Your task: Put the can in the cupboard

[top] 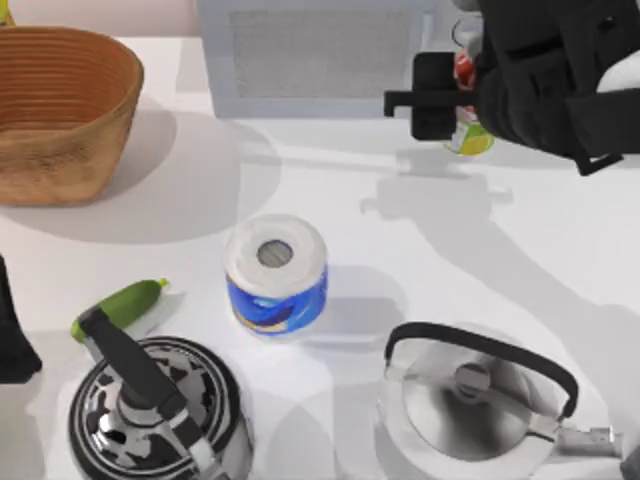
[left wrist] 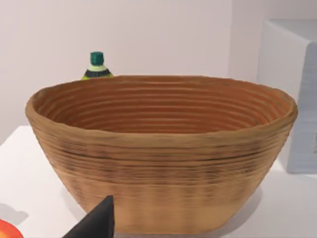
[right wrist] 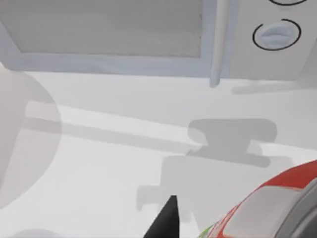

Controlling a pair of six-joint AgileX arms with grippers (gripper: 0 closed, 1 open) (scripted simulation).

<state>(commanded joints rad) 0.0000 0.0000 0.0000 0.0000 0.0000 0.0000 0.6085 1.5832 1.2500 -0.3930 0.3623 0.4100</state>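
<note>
At far left, table edge: left gripper [top: 12,340] — a dark shape parked low at the edge; I cannot tell how its jaws stand.
Back left corner: woven basket [top: 60,110], empty, its brown ribbed wall broad in the left wrist view [left wrist: 158,168].
Behind the basket: green-capped bottle [left wrist: 97,64], its top showing above the rim.
Front left: cucumber [top: 120,307] lying on the white table [top: 400,230], just beside the black-and-white patterned kettle [top: 155,410] with its dark handle raised.
Centre: paper roll [top: 276,275], white with a blue band, standing upright, well apart from the basket.
Back centre: white cupboard [top: 320,55] with a grey mesh panel on top; its pale front frame appears in the right wrist view [right wrist: 114,62].
Front right: silver kettle [top: 470,400] with a black arched handle.
Back right: right gripper [top: 465,100] — the dark arm reaches in from the right edge, fingers closed on the can.
Task's thing: can [top: 468,110], red above and yellow-green below, held by the right gripper just in front of the cupboard's right end, outside the cupboard; its red body and silver top sit close to the right wrist camera [right wrist: 277,203].
On the table under the right arm: grey shadow of the gripper.
</note>
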